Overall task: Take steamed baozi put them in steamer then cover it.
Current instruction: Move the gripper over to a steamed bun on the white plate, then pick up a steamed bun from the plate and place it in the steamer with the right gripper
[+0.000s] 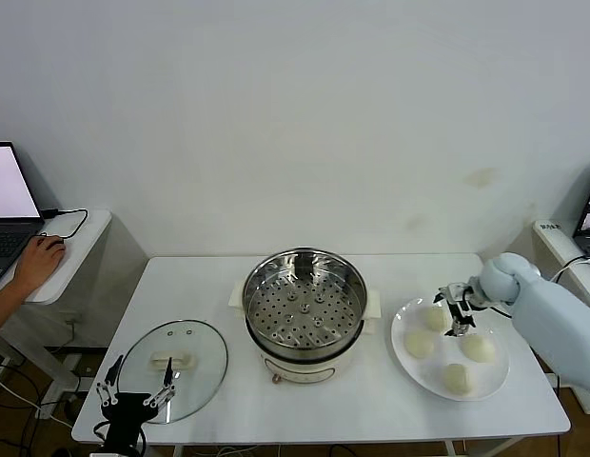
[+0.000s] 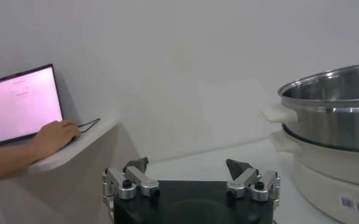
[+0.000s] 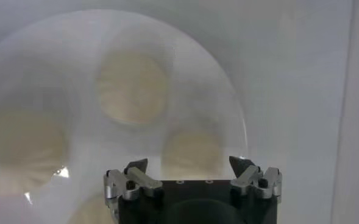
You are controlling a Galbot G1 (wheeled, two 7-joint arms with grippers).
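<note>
The white counter [image 1: 371,400] carries everything. At its middle stands the steamer [image 1: 304,314], its perforated tray bare: no bun is in it yet. To the robot's left of it the cover [image 1: 173,357], a glass lid with a cream handle, lies flat on the counter, well apart from the pot. On the other side a white plate [image 1: 402,357] holds all four steamed baozi [image 1: 479,348].

The right gripper [image 1: 457,309] hangs over the plate, between the buns, jaws spread wide and holding nothing; its wrist view looks straight down on the buns. The left gripper [image 1: 138,381] waits at the counter's near edge by the cover, jaws likewise wide and empty.

So I judge the task barely begun: four buns to move, then the cover to place.
</note>
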